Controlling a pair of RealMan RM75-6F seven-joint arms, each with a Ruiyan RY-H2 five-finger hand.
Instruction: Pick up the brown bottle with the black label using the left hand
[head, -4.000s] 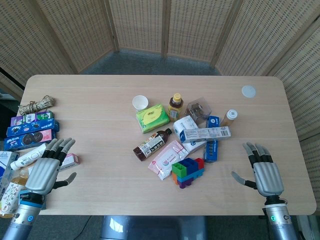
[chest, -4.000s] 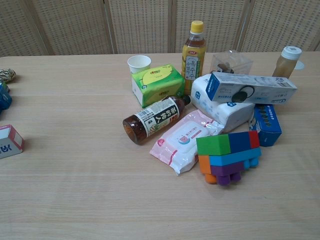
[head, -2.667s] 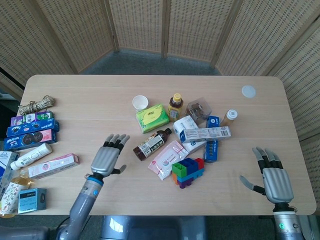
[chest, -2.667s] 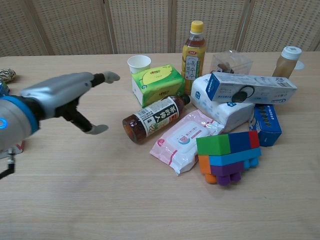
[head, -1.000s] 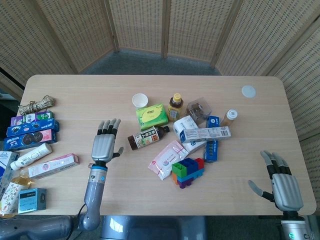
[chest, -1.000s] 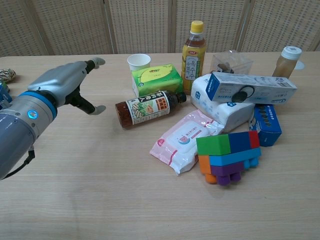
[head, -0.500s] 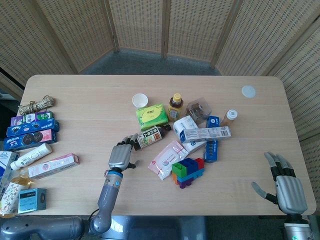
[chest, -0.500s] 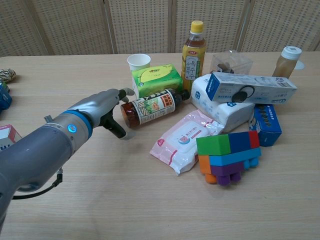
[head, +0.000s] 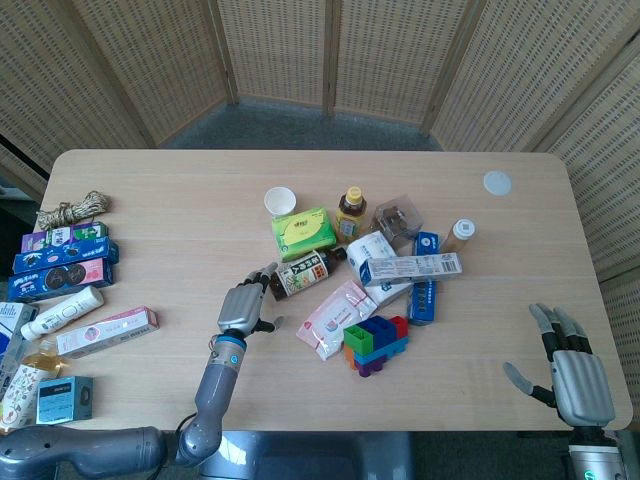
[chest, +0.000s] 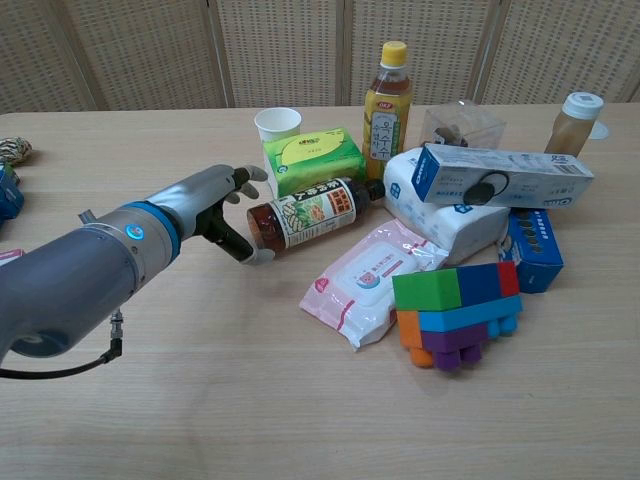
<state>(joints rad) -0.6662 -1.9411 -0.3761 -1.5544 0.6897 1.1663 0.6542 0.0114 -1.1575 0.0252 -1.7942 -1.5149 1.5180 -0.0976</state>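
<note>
The brown bottle (head: 302, 273) (chest: 308, 212) lies on its side in the middle of the table, its black cap toward the white pack and its base toward my left hand. Its label shows a yellowish picture with a black edge. My left hand (head: 243, 304) (chest: 215, 200) is at the bottle's base with its fingers spread, fingertips touching or almost touching the base and thumb below it. It grips nothing. My right hand (head: 574, 376) hovers open at the table's near right corner, seen only in the head view.
A green tissue box (head: 304, 232), paper cup (head: 280, 201), yellow-capped drink bottle (head: 350, 211), white pack (chest: 441, 212), pink wipes (chest: 370, 277) and coloured blocks (chest: 460, 310) crowd around the bottle. Boxes and bottles (head: 60, 265) line the left edge.
My left hand has swung in from the left to the bottle's base. The bottle has been pushed and rolled, turning more level, its label now showing a yellowish picture. The right hand moved back slightly.
</note>
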